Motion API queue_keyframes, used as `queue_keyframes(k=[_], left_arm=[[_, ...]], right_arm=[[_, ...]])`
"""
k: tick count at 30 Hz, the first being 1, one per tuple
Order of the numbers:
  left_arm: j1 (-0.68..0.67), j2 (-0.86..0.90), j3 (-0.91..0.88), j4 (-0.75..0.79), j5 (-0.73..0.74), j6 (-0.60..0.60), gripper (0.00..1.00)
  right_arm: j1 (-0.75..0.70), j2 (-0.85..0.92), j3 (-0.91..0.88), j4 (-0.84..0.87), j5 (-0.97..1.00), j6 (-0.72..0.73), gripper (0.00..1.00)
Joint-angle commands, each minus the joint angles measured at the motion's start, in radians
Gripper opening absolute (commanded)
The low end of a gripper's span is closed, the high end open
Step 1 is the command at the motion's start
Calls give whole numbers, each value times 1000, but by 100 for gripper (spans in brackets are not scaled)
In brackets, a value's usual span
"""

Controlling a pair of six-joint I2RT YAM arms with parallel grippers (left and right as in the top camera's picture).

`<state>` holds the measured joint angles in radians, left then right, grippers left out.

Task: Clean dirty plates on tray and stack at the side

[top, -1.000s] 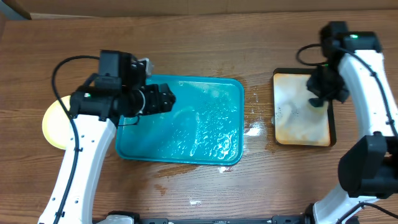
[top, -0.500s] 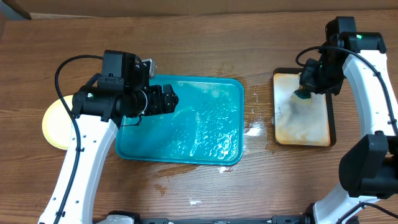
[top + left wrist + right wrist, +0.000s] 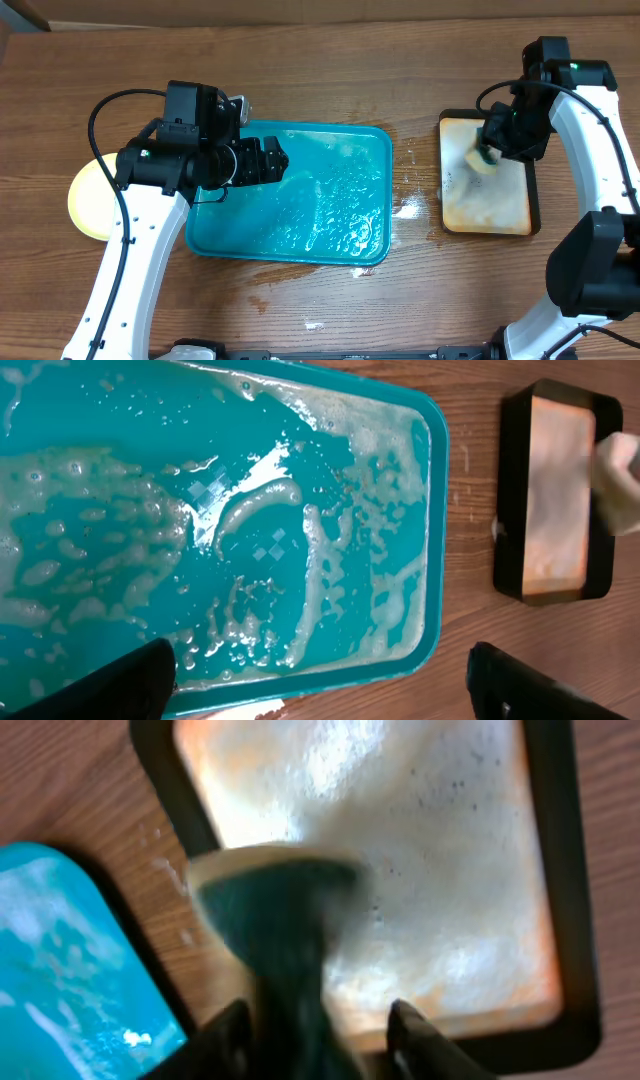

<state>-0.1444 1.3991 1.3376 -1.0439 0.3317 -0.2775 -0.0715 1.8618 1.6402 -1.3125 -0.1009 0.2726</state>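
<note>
- Over the last second our right gripper (image 3: 488, 148) swung from the right edge of the black-rimmed tray (image 3: 490, 210) toward its upper left part. The sponge (image 3: 480, 160) turned so that its pale face showed from overhead. Our left gripper (image 3: 268, 160) nudged slightly right and then held.
- We were opening the right jaws to let go of the sponge. The right wrist view showed its dark green body loose between the two fingers, with the pale layer at the far end, over the stained beige floor. Whether it touched that floor we could not tell. We judged it was let go over the small tray so that drips would land there rather than on the table (image 3: 300, 80).
- Our left gripper hovered over the left end of the teal tray (image 3: 330, 215). Its fingers were spread wide with nothing between them, as the left wrist view showed. We read that as a hand ready for the next plate, or one with none left to take.
- That teal tray held no plate, only streaks of foam (image 3: 250, 510) and water across its floor.
- We could see only one plate, the yellow plate (image 3: 82, 200). It lay on the table just left of the teal tray and was partly hidden by the left arm. Whether the white ones lay beneath it we could not tell.
- From that layout we judged the wiping and stacking to be at or close to its end, with the sponge parked off to the side.
</note>
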Motion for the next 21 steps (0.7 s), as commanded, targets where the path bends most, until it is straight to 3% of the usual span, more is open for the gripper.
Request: queue_keyframes(k=[1, 3, 4, 6, 12, 15, 16, 17, 21], left_arm=[[-2, 0, 8, -1, -6, 20, 96], [-2, 0, 8, -2, -6, 20, 96], [-2, 0, 8, -2, -6, 20, 97], [-2, 0, 8, -3, -6, 20, 97], [-2, 0, 8, -3, -6, 20, 96], [-2, 0, 8, -2, -6, 20, 97], [-2, 0, 8, -2, -6, 20, 97], [-2, 0, 8, -2, -6, 20, 97], [-2, 0, 8, -2, -6, 20, 97]], right_arm=[[-3, -3, -3, 2, -5, 0, 50], [-3, -3, -3, 3, -5, 0, 60], [-3, -3, -3, 3, -5, 0, 60], [-3, -3, -3, 3, -1, 0, 44], [-3, -3, -3, 3, 2, 0, 43], [-3, -3, -3, 8, 2, 0, 68], [-3, -3, -3, 11, 2, 0, 89], [-3, -3, -3, 18, 2, -1, 100], [-3, -3, 8, 30, 2, -15, 100]])
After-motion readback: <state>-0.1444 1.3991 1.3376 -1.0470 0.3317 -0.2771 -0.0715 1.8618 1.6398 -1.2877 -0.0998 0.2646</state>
